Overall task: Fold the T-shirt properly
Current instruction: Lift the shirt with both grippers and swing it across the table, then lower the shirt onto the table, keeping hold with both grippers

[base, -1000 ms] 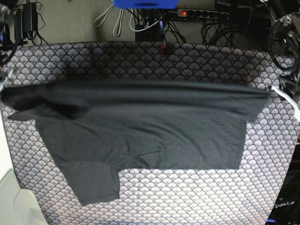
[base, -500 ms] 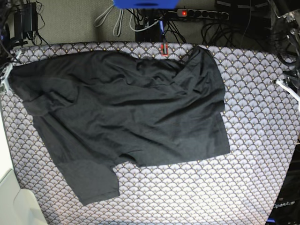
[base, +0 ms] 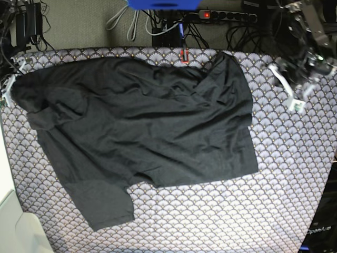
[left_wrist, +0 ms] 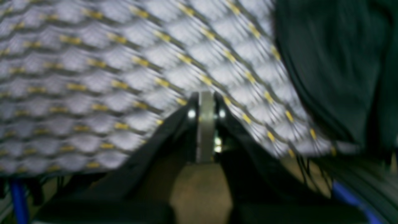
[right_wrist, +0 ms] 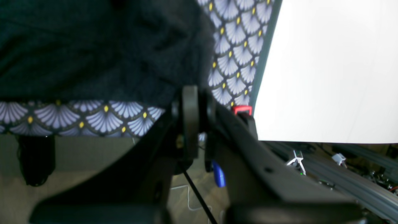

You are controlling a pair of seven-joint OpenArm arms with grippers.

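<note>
Since a second ago my left gripper (base: 291, 89) has swung inward, jaws seemingly together; right gripper (base: 9, 84) pinches the T-shirt (base: 137, 132), rumpled on the tablecloth (base: 221, 211)

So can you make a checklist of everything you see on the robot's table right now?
Surface: tablecloth with a scallop print, covering the table.
Job's things: T-shirt lying rumpled, one sleeve sticking out at the near edge, not folded neatly.
Clutter: nothing seen.
Grippers: left gripper off the shirt over bare cloth; right gripper at the shirt's edge, fingers closed; grip unclear.
Cables: tangle behind the table.
Surroundings: power strip; white board.
</note>
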